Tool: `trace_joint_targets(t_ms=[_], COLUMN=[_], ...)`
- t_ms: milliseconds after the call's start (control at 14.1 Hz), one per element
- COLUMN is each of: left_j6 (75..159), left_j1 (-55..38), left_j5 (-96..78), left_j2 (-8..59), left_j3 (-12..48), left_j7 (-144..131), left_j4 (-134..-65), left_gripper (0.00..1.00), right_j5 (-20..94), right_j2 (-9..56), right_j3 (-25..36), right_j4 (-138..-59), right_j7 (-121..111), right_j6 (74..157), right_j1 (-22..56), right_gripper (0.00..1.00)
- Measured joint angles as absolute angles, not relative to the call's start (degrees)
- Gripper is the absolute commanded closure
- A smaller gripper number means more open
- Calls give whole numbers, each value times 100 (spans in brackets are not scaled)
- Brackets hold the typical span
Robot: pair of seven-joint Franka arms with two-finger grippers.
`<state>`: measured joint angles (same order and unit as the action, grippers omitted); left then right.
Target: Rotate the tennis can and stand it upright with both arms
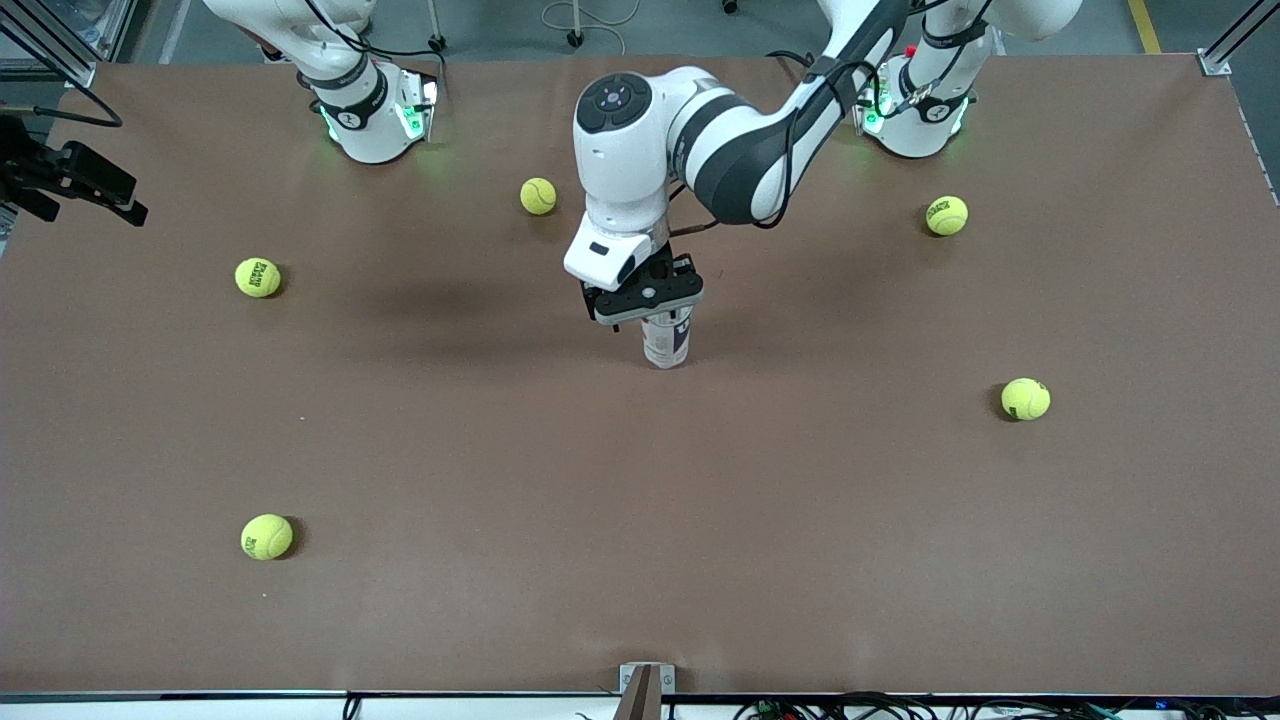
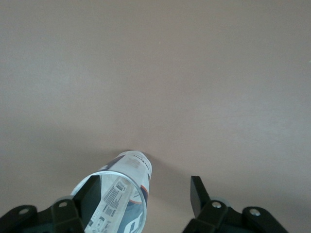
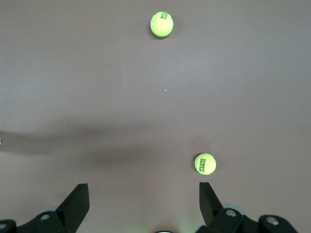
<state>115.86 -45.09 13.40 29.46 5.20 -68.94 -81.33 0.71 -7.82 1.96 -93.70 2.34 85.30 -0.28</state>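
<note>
The tennis can (image 1: 667,340) stands on end at the middle of the table, clear with a white and dark-blue label. My left gripper (image 1: 645,296) hangs right over its top. In the left wrist view I look down into the can's open mouth (image 2: 116,196). The left gripper (image 2: 146,194) is open: one finger (image 2: 92,193) stands in front of the can's rim, and the other finger (image 2: 196,193) stands well apart from the can. My right gripper (image 3: 143,199) is open and empty over bare table near its base; it shows at the left edge of the front view.
Several yellow-green tennis balls lie scattered: one (image 1: 538,196) near the left arm's elbow, others toward the table's ends (image 1: 258,277) (image 1: 1025,398). Two balls (image 3: 205,163) (image 3: 162,24) show in the right wrist view. The black right gripper juts in at the right arm's end.
</note>
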Motion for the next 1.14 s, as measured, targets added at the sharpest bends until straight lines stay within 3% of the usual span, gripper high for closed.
trace_joint_targets(t_ms=[213, 1135], left_j6=[11415, 9968], left_j1=[-4186, -994], left_j5=[1340, 443], left_j2=[2652, 1034], left_j3=[454, 463], left_j7=[-6812, -2213], left_j4=[-8108, -8321], left_gripper=[0, 0], right_j5=[71, 75], right_j2=[-761, -727], right_j3=[193, 202], right_j4=[-9326, -9318], right_j7=[156, -27], right_j6=[8537, 8422], right_j1=[-27, -29], right_gripper=[0, 0])
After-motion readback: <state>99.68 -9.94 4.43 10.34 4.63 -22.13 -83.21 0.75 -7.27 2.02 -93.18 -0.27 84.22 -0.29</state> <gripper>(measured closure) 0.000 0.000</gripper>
